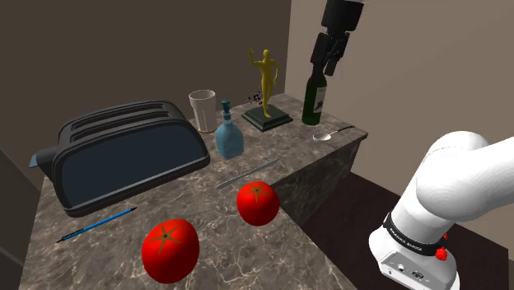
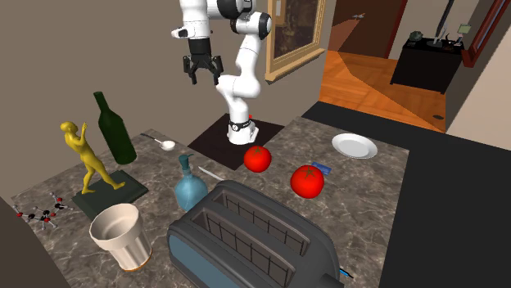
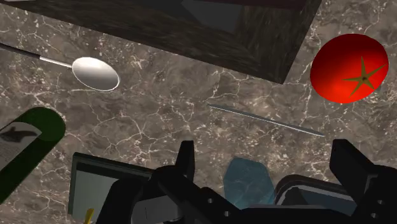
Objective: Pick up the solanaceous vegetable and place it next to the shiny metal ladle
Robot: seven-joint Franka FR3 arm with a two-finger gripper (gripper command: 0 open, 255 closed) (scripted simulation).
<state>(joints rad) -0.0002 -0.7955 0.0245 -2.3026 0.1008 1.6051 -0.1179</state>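
Note:
Two red tomatoes lie on the dark marble counter: one (image 1: 258, 203) (image 2: 257, 158) (image 3: 350, 67) near the counter's edge, a larger-looking one (image 1: 170, 250) (image 2: 307, 181) further from the ladle. The shiny metal ladle (image 1: 329, 133) (image 2: 167, 144) (image 3: 95, 72) rests at the counter's far end beside a green bottle (image 1: 313, 103) (image 2: 115, 127) (image 3: 28, 143). My black gripper (image 1: 328, 67) (image 2: 201, 72) (image 3: 266, 162) hangs open and empty high above the counter, over the bottle and ladle end, well apart from both tomatoes.
A black toaster (image 1: 123, 152) (image 2: 254, 241), white cup (image 1: 203, 110) (image 2: 121, 236), blue bottle (image 1: 228, 136) (image 3: 249, 181) and golden figurine (image 1: 265, 78) (image 2: 86, 155) crowd the counter. A thin metal rod (image 1: 247, 173) (image 3: 267, 119), blue pen (image 1: 99, 224) and white plate (image 2: 354, 146) also lie there.

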